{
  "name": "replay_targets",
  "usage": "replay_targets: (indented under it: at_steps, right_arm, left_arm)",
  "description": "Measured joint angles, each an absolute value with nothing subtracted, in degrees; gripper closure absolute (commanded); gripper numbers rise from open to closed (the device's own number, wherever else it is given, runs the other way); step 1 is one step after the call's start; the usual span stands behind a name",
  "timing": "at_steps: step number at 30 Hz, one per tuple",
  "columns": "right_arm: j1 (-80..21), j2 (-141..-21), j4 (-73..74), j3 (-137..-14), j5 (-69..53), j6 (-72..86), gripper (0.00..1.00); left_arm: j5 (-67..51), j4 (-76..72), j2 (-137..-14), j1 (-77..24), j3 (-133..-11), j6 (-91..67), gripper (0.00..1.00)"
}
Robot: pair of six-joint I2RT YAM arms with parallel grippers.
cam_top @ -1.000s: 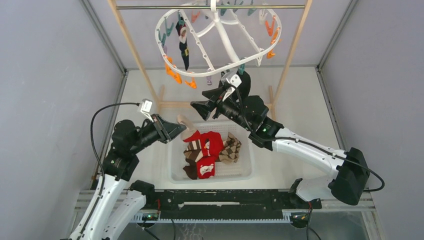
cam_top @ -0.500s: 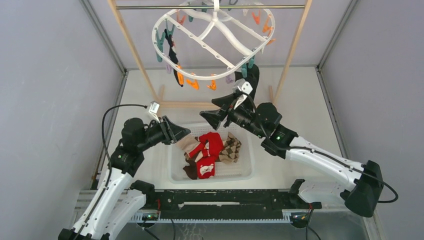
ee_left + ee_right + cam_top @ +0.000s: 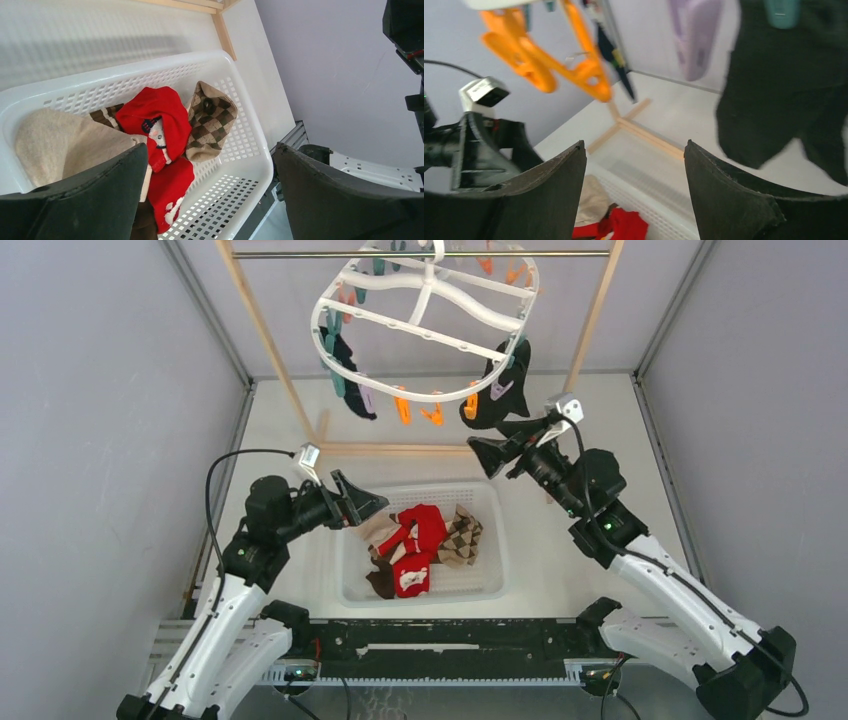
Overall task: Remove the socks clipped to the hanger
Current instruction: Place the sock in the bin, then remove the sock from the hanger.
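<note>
The white oval hanger (image 3: 430, 320) hangs from the rod at the top. A black sock (image 3: 497, 395) is clipped at its right side and a navy sock (image 3: 345, 380) at its left. My right gripper (image 3: 482, 458) stands open just below the black sock (image 3: 774, 100), nothing between its fingers (image 3: 719, 200). My left gripper (image 3: 365, 512) is open and empty over the basket's left end. Under it lie a beige sock (image 3: 60, 145), red socks (image 3: 160, 120) and an argyle sock (image 3: 210, 117).
The white perforated basket (image 3: 420, 597) sits at table centre between the arms. The wooden rack (image 3: 270, 340) frames the hanger, its feet behind the basket. Orange clips (image 3: 544, 65) and a lilac clip (image 3: 694, 35) dangle close above my right gripper.
My left gripper opened and let the beige sock fall into the basket. My right arm swung right towards the black sock. The hanger turned, carrying the black sock rightwards.
</note>
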State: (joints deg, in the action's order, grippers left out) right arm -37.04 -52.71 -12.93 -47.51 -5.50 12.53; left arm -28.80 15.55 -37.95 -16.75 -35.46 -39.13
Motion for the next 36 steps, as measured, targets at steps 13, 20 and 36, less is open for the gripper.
replay_targets:
  at_steps: [13,20,36]
  right_arm:
    - [-15.1,-56.0,-15.4,-44.7,-14.8,18.2,0.2]
    - [-9.6,-65.0,-22.7,-43.5,-20.2,19.8,0.21]
    - [-8.2,-83.2,-39.6,-45.2,-26.0,22.6,0.23]
  left_arm:
    - [-28.0,15.6,-38.4,-17.7,-35.5,-39.1,0.0]
    - [-27.2,15.7,-38.4,-18.2,-35.5,-39.1,0.0]
    - [-26.8,16.7,-39.4,-18.3,-35.6,-38.9,0.0]
